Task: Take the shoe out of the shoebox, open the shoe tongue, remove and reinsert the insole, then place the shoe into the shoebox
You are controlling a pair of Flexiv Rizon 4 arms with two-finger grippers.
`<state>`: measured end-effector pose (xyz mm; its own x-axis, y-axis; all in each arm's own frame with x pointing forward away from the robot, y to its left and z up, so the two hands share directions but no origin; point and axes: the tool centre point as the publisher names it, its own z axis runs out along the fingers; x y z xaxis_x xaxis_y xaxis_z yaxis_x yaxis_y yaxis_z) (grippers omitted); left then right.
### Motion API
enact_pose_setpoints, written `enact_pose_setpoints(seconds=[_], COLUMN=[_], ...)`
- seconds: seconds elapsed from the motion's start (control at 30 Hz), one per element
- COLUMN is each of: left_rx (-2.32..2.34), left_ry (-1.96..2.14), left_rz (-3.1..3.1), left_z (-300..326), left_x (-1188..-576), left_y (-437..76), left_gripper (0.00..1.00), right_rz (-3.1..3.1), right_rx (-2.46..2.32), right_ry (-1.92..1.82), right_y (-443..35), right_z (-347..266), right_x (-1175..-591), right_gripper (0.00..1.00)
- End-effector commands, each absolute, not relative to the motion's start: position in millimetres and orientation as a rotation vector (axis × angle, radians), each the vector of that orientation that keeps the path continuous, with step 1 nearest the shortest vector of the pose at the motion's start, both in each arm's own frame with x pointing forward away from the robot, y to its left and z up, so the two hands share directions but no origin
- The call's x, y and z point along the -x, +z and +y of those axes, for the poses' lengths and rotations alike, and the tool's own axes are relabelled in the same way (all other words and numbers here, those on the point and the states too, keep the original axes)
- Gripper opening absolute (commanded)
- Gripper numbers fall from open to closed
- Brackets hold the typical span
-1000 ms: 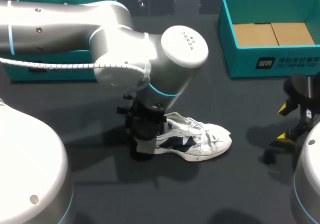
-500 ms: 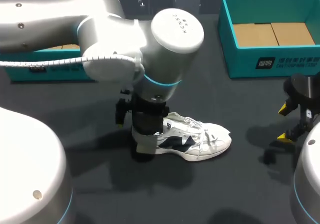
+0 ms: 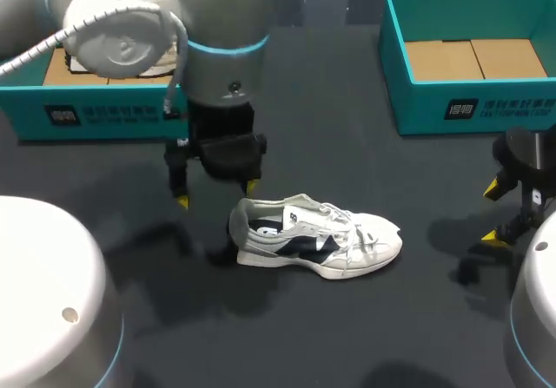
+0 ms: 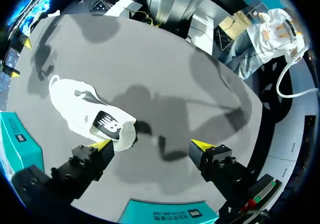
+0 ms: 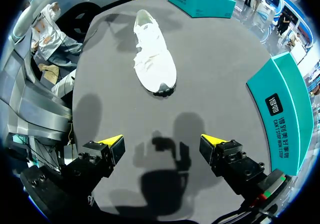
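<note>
Shoe: a white shoe [image 3: 317, 245] with a dark side marking stands on its sole on the tabletop [image 3: 347, 162], in the lower middle of the frame. Its heel points to frame left and its toe to frame right. It is outside both boxes.
Shoe opening: the collar at the heel faces up and the laces run across the top; the dark insole can be seen inside.
Right box: a teal shoebox [image 3: 469, 110] with a brown cardboard floor sits at the upper right of the frame, well apart from the shoe.
Left box: a second teal box [image 3: 95, 115] sits at the upper left, partly covered by the left arm [image 3: 174, 23].
Left hand: the left hand [image 3: 217, 193] hangs just up and left of the shoe's heel, its two yellow-tipped fingers spread apart with nothing between them.
Left wrist view: the left hand [image 4: 151, 145] shows bare tabletop between its fingers. The shoe [image 4: 85, 114] lies ahead of one finger, with its heel near that tip.
Right hand: the right hand [image 3: 495, 213] is at the far right edge of the frame, below the right box, with its fingers apart and empty.
Right wrist view: the right hand [image 5: 161, 140] has only its own shadow on the tabletop between its fingers. The shoe [image 5: 152, 61] lies well ahead, toe toward the hand.
</note>
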<state>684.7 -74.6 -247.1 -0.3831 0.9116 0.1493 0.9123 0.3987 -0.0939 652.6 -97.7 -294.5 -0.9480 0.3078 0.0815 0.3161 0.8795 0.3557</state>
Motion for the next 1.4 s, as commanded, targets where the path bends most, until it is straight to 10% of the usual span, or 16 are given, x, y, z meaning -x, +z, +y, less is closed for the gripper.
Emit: enact_pose_setpoints(seconds=[0.03, 1.4], left_rx=[1.674, 0.694], left_ry=[0.215, 1.331], left_rz=[-2.563, -2.668], left_z=[-51, 12], left_x=[-685, -697], left_y=[-247, -314], left_gripper=[1.0, 1.0], right_rz=[-3.026, -3.026], right_rx=[0.504, 0.504], right_ry=[-0.576, -0.576], right_y=[-294, -294], right_z=[-98, -98], right_x=[-651, -651], right_gripper=[1.0, 1.0])
